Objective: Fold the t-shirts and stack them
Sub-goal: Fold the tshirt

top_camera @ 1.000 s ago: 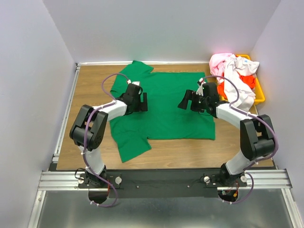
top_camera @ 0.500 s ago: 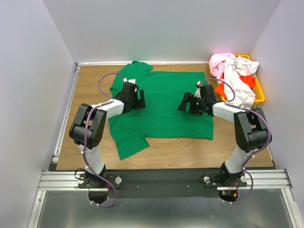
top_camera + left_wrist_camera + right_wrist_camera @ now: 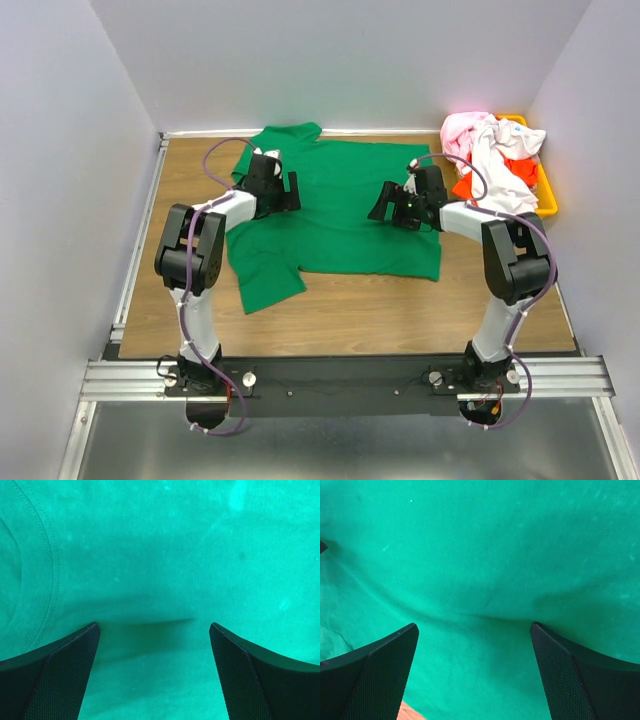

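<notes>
The green t-shirt (image 3: 340, 215) lies spread flat across the middle of the wooden surface (image 3: 190, 190). Its neck and both sleeves are toward the left and its hem is toward the right. One sleeve reaches the far edge, and the other hangs toward the near side.

The left arm (image 3: 190, 255) rises from its base at the near left and bends sharply at the elbow. Its forearm stretches away to the far right and ends over the shirt's chest, just beside the collar. The left pincer (image 3: 291, 191) has its fingers wide apart and grips nothing. In the left wrist view the two dark fingertips (image 3: 70, 665) sit low over the cloth, with a shallow crease running between them and the collar seam curving off to the left.

The right arm (image 3: 515, 262) mirrors that pose. Its elbow is folded at the right, and the forearm angles to the far left over the hem end of the shirt. The right pincer (image 3: 381, 207) is also spread wide and holds nothing. Its wrist view shows a soft ridge of green fabric between the fingertips (image 3: 560, 670). Whether either pair of tips presses into the cloth cannot be told.

At the far right corner, a heap of t-shirts (image 3: 500, 170) in pink, white and orange-red spills out of a yellow-orange bin (image 3: 547, 200), well apart from both pincers.
</notes>
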Action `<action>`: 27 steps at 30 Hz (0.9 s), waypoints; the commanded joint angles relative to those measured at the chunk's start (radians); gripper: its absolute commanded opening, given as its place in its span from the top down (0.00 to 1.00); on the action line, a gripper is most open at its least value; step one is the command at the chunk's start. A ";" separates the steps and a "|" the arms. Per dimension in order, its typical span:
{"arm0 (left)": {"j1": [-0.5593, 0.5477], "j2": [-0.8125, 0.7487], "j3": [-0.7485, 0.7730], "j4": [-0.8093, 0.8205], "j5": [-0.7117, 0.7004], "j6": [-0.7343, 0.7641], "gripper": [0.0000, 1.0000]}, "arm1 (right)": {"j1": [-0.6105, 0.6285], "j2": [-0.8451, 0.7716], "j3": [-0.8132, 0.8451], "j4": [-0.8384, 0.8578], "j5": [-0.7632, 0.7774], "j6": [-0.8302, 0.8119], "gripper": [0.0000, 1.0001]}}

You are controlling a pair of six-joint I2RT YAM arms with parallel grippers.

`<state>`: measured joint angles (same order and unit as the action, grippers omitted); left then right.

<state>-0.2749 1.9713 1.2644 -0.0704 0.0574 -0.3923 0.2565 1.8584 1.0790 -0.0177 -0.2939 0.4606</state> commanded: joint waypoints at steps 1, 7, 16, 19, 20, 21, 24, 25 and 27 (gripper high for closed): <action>0.025 0.055 0.070 -0.078 0.051 0.033 0.02 | 0.006 0.071 0.041 -0.070 0.016 0.012 0.00; 0.055 0.106 0.139 -0.103 0.093 0.049 0.02 | 0.006 0.116 0.111 -0.096 0.015 0.015 0.00; 0.074 0.162 0.266 -0.152 0.081 0.082 0.02 | 0.007 0.179 0.203 -0.125 -0.016 0.006 0.00; 0.068 0.135 0.296 -0.167 0.055 0.084 0.02 | 0.006 0.182 0.242 -0.140 -0.017 -0.013 0.00; 0.066 0.101 0.299 -0.173 0.039 0.086 0.02 | 0.007 0.179 0.251 -0.145 -0.024 -0.016 0.00; 0.062 0.080 0.293 -0.178 -0.008 0.087 0.02 | 0.006 0.176 0.266 -0.151 -0.025 -0.025 0.00; 0.033 -0.029 0.235 -0.207 -0.140 0.081 0.02 | 0.006 0.148 0.286 -0.156 -0.039 -0.037 0.00; 0.008 -0.063 0.204 -0.210 -0.168 0.066 0.02 | 0.006 0.140 0.295 -0.156 -0.044 -0.037 0.00; -0.016 -0.173 0.127 -0.207 -0.224 0.040 0.02 | 0.007 0.108 0.300 -0.157 -0.045 -0.043 0.00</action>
<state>-0.2432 1.9724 1.4601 -0.2451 -0.0143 -0.3260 0.2565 2.0071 1.3392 -0.1379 -0.3103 0.4465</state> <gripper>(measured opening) 0.983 0.997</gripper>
